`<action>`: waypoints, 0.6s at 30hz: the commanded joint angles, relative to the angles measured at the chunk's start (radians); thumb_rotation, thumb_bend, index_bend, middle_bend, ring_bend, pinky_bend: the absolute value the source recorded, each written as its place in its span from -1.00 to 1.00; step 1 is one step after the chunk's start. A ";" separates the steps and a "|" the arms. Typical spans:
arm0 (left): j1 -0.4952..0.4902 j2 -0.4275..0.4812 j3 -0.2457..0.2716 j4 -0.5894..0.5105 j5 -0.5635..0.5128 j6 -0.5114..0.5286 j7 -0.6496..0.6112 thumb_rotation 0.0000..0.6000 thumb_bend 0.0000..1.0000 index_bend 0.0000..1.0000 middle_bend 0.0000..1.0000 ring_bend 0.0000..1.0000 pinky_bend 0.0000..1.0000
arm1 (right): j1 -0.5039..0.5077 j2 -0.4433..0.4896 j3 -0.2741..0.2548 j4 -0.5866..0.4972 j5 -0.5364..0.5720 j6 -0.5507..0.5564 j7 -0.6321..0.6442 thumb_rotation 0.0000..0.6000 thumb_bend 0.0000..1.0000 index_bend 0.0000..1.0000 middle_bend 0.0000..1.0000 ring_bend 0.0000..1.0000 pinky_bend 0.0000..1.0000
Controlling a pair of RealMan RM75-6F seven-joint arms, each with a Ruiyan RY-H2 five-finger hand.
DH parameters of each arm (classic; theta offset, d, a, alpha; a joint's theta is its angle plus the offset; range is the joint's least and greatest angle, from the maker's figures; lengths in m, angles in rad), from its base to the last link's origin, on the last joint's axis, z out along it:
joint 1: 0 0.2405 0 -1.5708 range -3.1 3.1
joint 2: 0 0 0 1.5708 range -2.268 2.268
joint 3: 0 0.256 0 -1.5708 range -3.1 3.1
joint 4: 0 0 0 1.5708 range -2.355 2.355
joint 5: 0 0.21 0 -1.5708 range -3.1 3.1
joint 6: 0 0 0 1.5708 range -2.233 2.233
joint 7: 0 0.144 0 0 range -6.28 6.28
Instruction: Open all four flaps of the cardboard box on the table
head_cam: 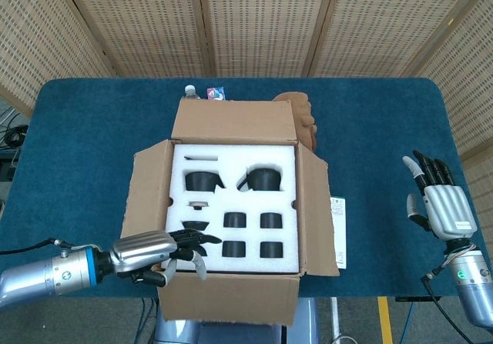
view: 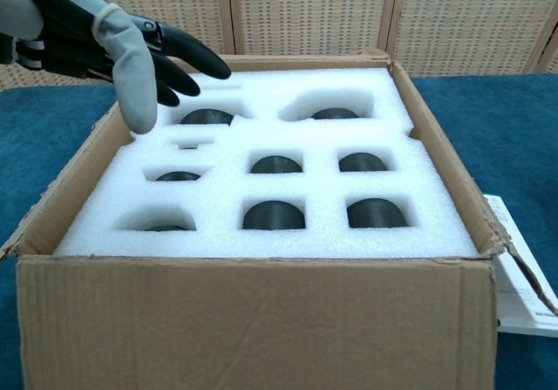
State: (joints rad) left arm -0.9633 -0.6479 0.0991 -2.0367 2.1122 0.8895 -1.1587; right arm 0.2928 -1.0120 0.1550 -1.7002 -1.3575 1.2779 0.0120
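The cardboard box sits mid-table with its white foam insert exposed, dark pieces set in the cutouts. The back flap is folded outward, the left flap and right flap lean outward, and the front flap hangs down over the table edge. My left hand hovers over the box's front left corner, fingers spread above the foam and holding nothing. In the chest view that left hand reaches in from the upper left over the foam, and the front flap fills the foreground. My right hand stands open far to the right, well away from the box.
Behind the box are a bottle top, a small colourful packet and a brown object. A white printed sheet lies against the box's right side, also visible as the sheet in the chest view. Slatted panels stand behind the table.
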 commanded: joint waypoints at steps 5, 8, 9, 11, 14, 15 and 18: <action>0.275 -0.041 -0.068 -0.015 -0.384 0.108 0.681 -0.47 0.64 -0.44 -1.00 -1.00 -1.00 | -0.005 -0.014 -0.004 0.019 0.005 -0.001 0.016 1.00 0.45 -0.97 -1.00 -1.00 -1.00; 0.378 -0.092 -0.082 -0.022 -0.497 0.217 0.947 -0.47 0.46 -0.51 -1.00 -1.00 -1.00 | -0.008 -0.021 -0.003 0.030 0.002 0.009 0.015 1.00 0.45 -0.97 -1.00 -1.00 -1.00; 0.410 -0.104 -0.084 -0.018 -0.529 0.256 1.011 -0.47 0.40 -0.53 -1.00 -1.00 -1.00 | -0.009 -0.023 -0.002 0.033 0.003 0.011 0.014 1.00 0.45 -0.97 -1.00 -1.00 -1.00; 0.445 -0.127 -0.087 -0.022 -0.563 0.300 1.085 -0.46 0.32 -0.55 -1.00 -1.00 -1.00 | -0.011 -0.026 -0.001 0.036 0.005 0.015 0.016 1.00 0.45 -0.97 -1.00 -1.00 -1.00; 0.499 -0.156 -0.091 -0.014 -0.611 0.371 1.158 -0.46 0.25 -0.56 -1.00 -1.00 -1.00 | -0.016 -0.031 0.000 0.044 0.011 0.021 0.013 1.00 0.45 -0.97 -1.00 -1.00 -1.00; 0.511 -0.162 -0.092 -0.010 -0.621 0.386 1.171 -0.46 0.22 -0.56 -1.00 -1.00 -1.00 | -0.017 -0.032 -0.001 0.046 0.012 0.023 0.009 1.00 0.45 -0.97 -1.00 -1.00 -1.00; 0.557 -0.187 -0.097 0.012 -0.660 0.443 1.218 -0.46 0.10 -0.56 -1.00 -1.00 -1.00 | -0.022 -0.039 -0.002 0.052 0.011 0.034 -0.005 1.00 0.45 -0.97 -1.00 -1.00 -1.00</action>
State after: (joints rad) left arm -0.4627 -0.7943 0.0164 -2.0429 1.5087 1.2698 0.0042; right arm 0.2724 -1.0489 0.1538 -1.6498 -1.3461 1.3089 0.0103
